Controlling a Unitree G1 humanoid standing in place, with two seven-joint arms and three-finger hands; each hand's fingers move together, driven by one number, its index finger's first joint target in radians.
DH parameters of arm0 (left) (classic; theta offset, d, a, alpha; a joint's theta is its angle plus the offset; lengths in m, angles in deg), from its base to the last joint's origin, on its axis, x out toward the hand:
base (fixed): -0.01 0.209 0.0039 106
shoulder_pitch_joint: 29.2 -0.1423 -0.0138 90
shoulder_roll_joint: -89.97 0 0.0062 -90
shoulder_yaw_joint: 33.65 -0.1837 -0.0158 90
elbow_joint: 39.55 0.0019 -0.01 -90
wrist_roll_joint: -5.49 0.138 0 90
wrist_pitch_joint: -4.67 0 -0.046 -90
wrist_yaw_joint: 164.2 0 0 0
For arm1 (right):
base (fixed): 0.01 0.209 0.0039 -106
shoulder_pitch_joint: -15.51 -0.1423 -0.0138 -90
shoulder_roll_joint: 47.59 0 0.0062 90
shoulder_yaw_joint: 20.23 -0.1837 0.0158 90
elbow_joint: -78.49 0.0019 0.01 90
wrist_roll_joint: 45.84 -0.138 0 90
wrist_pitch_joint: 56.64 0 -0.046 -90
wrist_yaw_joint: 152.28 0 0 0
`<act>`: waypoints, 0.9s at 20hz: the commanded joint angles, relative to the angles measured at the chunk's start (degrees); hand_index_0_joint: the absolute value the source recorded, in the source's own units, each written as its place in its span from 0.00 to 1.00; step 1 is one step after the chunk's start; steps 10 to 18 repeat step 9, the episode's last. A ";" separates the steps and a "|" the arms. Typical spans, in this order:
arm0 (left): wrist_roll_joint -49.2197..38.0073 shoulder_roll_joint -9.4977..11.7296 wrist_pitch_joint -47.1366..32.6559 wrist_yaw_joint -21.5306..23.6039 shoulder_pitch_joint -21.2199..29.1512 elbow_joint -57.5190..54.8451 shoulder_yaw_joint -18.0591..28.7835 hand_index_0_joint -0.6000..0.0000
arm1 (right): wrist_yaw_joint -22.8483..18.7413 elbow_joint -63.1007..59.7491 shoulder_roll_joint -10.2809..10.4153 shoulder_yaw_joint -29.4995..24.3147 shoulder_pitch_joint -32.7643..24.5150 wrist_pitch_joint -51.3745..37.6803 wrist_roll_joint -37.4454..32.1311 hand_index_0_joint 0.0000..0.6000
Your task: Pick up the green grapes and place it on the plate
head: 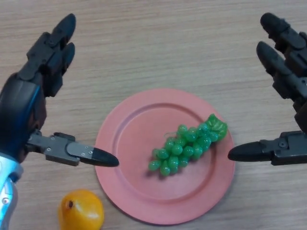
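A bunch of green grapes (188, 143) lies on the pink plate (129, 143), right of the plate's centre. My left hand (29, 96) hovers at the left, fingers straight and its thumb pointing toward the plate's left rim. At the right edge my right hand (288, 72) is spread the same way, its thumb tip close to the plate's right rim, near the grapes. Neither hand touches the grapes or holds anything.
An orange-yellow fruit (80, 210) sits on the wooden table (158, 43) near the bottom left, just off the plate's lower left rim and below my left thumb.
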 commanded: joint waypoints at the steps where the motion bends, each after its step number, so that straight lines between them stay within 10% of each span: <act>1: 1.30 0.91 -10.10 0.56 0.49 -2.60 1.42 1.00 | 0.49 3.98 -0.83 -3.80 0.06 -6.36 -3.62 0.00; 18: 1.53 0.18 -4.92 0.76 0.45 -2.90 -0.54 1.00 | -1.17 4.69 -0.12 -2.88 0.38 -5.76 -1.33 0.00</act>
